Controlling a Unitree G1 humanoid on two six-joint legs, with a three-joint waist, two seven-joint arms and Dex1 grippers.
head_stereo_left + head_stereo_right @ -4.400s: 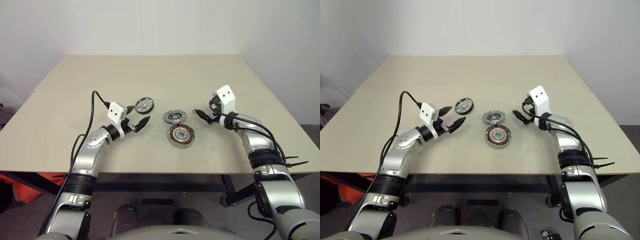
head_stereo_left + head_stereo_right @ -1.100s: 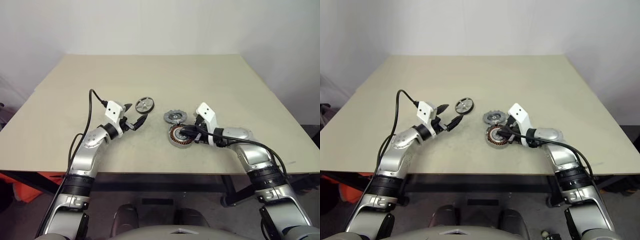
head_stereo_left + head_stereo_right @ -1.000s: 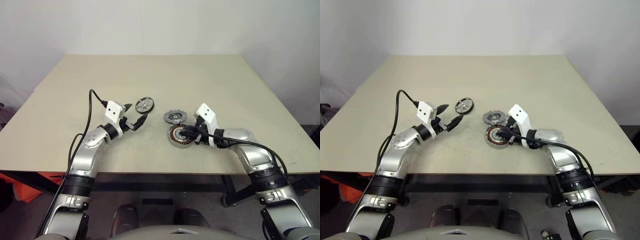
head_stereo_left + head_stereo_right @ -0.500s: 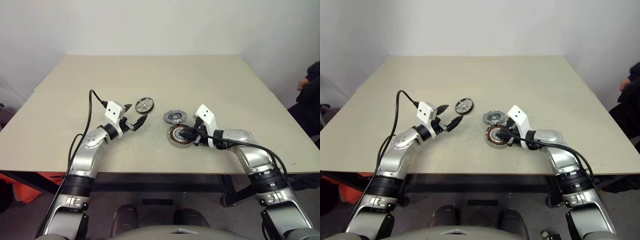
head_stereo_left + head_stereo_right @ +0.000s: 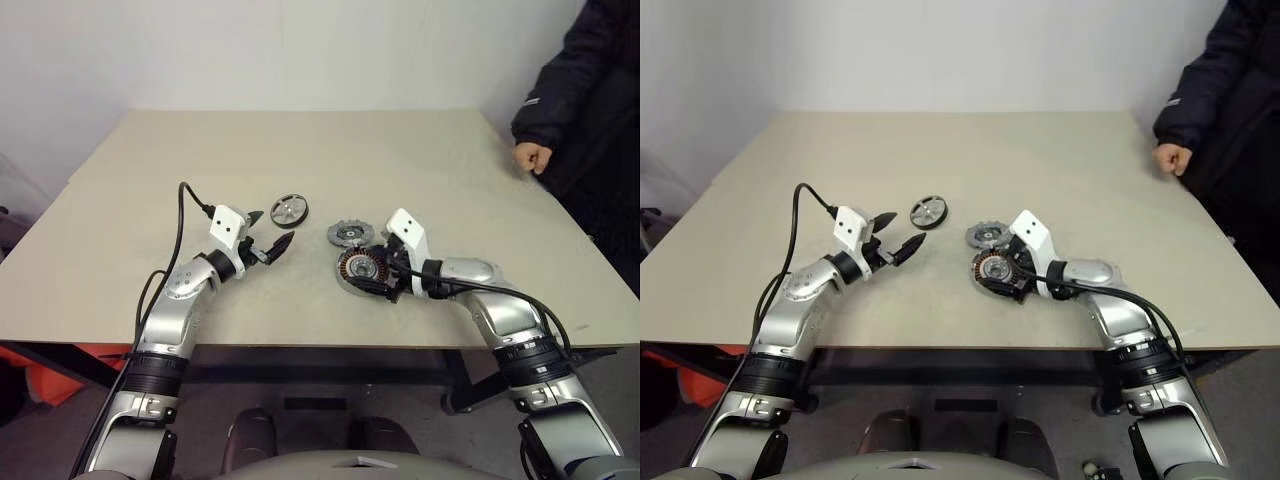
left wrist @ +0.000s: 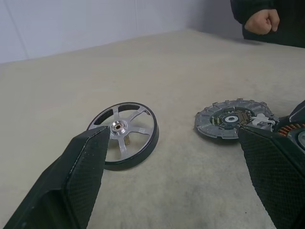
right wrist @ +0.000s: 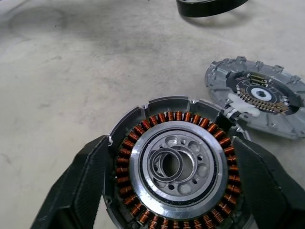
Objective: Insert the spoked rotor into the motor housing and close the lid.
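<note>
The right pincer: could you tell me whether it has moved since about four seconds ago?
Yes. The right pincer has come in from right of the lid to straddle the motor housing.

A broad beige counter [image 5: 300, 150] with a matte, slightly speckled top stands against a plain white wall [image 5: 250, 50]. At its far right corner stands a person in a dark jacket [image 5: 590, 90], the sleeve hanging down toward the counter's edge. The person's fist [image 5: 529, 157] is closed and sits just beside the counter's right edge, near the far corner. Below the counter's near edge on the left, something orange-red [image 5: 40, 370] lies on the floor, partly hidden by the counter.
</note>
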